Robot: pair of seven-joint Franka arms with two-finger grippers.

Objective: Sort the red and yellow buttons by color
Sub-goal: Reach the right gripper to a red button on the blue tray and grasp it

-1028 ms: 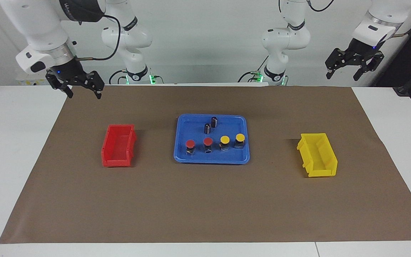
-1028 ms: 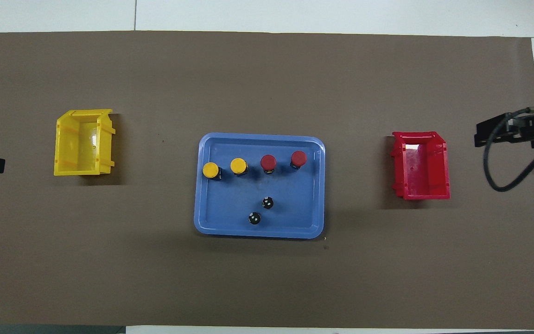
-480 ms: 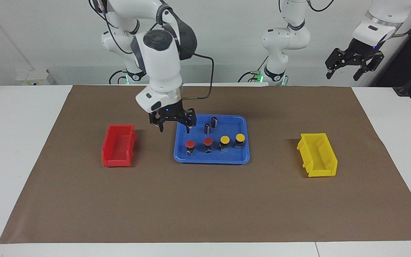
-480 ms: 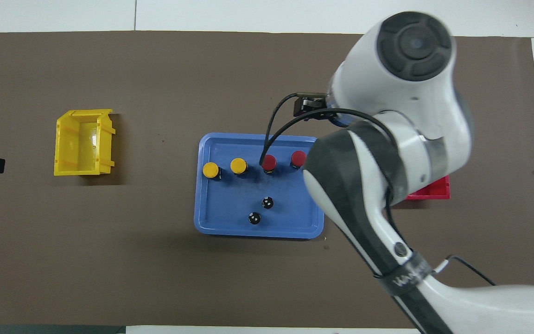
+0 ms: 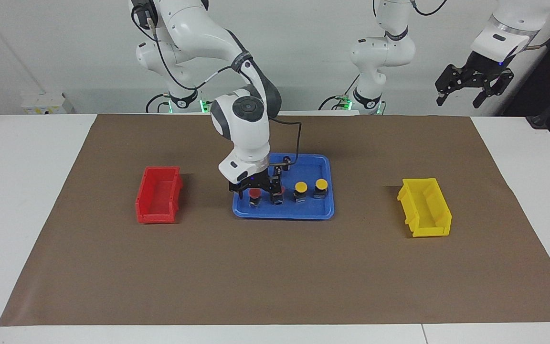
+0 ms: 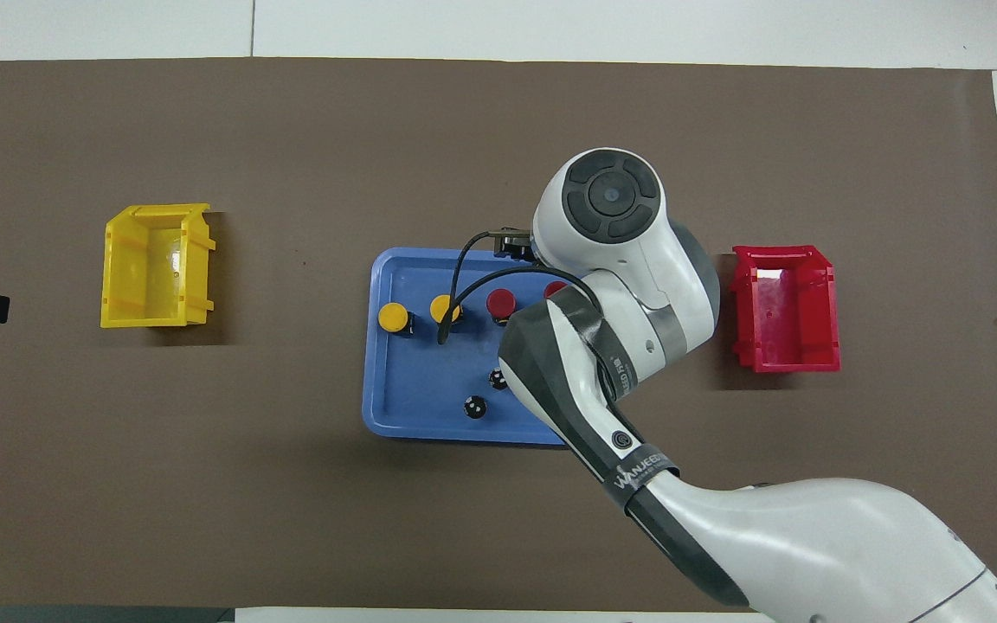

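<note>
Two red and two yellow buttons stand in a row in a blue tray. My right gripper is coming down over the tray, open, toward the red button at the red bin's end of the row. The other red button is partly hidden by a finger. Beside it stand the yellow buttons, also seen from above. From above the arm covers the gripper, and only an edge of the end red button shows. My left gripper waits open, high above the table's edge at its own end.
A red bin sits toward the right arm's end and a yellow bin toward the left arm's end, both on brown paper. Two dark cylinders stand in the tray nearer to the robots.
My right arm swung from the table's corner at its own end to the tray and is coming down toward the end red button. The left arm has not moved.
</note>
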